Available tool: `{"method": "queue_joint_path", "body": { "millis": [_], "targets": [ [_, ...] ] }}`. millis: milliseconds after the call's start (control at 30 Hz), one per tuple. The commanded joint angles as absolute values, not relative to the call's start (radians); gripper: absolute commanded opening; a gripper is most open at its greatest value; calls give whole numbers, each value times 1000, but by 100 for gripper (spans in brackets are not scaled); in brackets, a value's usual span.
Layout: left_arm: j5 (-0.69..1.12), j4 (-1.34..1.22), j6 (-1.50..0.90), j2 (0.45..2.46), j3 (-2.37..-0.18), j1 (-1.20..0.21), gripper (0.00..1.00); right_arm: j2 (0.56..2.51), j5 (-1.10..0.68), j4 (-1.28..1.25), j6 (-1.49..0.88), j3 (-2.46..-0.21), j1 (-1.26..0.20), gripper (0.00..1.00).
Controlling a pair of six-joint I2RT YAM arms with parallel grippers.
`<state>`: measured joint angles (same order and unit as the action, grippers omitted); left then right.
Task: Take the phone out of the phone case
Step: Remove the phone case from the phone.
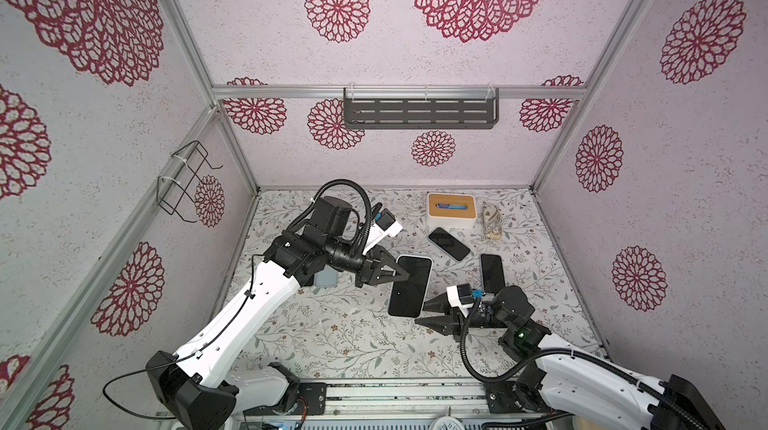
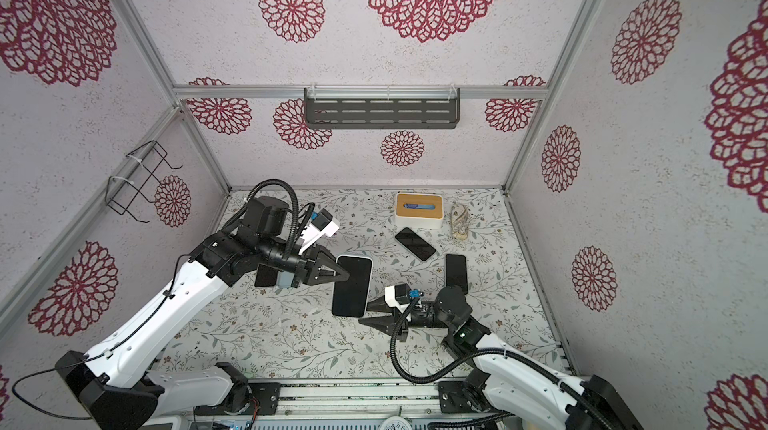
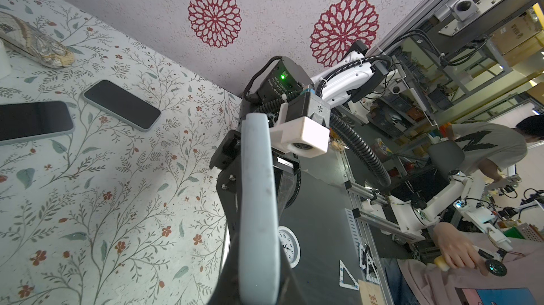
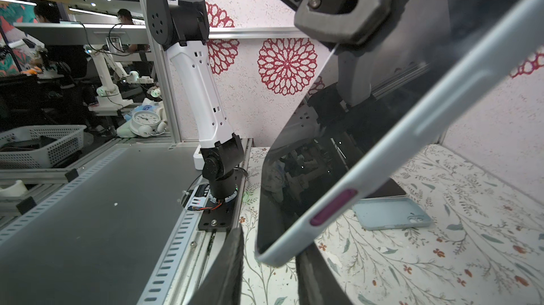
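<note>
one dark phone (image 1: 410, 286) in pale blue plastic case (image 4: 382, 162), aloft over bench (image 1: 332, 336) middle, clamped tight in left tool (image 1: 404, 275); right tool (image 1: 420, 312) open astride near corner. two other dark phones (image 1: 449, 244) toward far right corner.

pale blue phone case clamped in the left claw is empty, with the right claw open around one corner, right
Not empty: the pale blue phone case has the black-screened phone in it, as the right wrist view shows. The rest stands: the left claw clamps it and the right claw is open around one corner.
</note>
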<state>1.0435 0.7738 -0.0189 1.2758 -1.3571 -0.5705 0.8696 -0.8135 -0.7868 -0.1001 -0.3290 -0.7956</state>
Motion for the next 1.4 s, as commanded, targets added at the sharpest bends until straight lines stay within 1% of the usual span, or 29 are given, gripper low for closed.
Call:
{"method": "queue_joint_path", "body": {
  "millis": [0, 133, 333, 467, 533, 667, 867, 1033, 1200, 1367],
  "targets": [
    [1094, 728, -14, 1269, -1370, -561, 0, 871, -829, -847, -109, -357, -801, 28],
    [1095, 716, -26, 1268, -1366, -561, 0, 882, -827, -865, -113, -351, -800, 25],
    [1095, 703, -35, 1267, -1366, -562, 0, 881, -826, -876, -114, -342, -801, 27],
    [1094, 700, -39, 1267, -1367, -561, 0, 876, -822, -878, -109, -338, -802, 25],
    [1094, 698, -41, 1267, -1368, -560, 0, 879, -824, -879, -107, -336, -802, 21],
    [1095, 690, -49, 1272, -1367, -559, 0, 867, -813, -882, -94, -326, -802, 12],
    [1085, 661, -88, 1297, -1366, -556, 0, 857, -803, -886, -71, -325, -804, 7],
    [1089, 525, -210, 1314, -1318, -553, 0, 855, -788, -916, -47, -326, -807, 6],
    [1106, 391, -355, 1381, -1277, -554, 0, 853, -758, -970, -17, -321, -808, 5],
    [1108, 304, -437, 1421, -1235, -566, 0, 843, -685, -1008, 24, -319, -808, 6]
  ]
}}
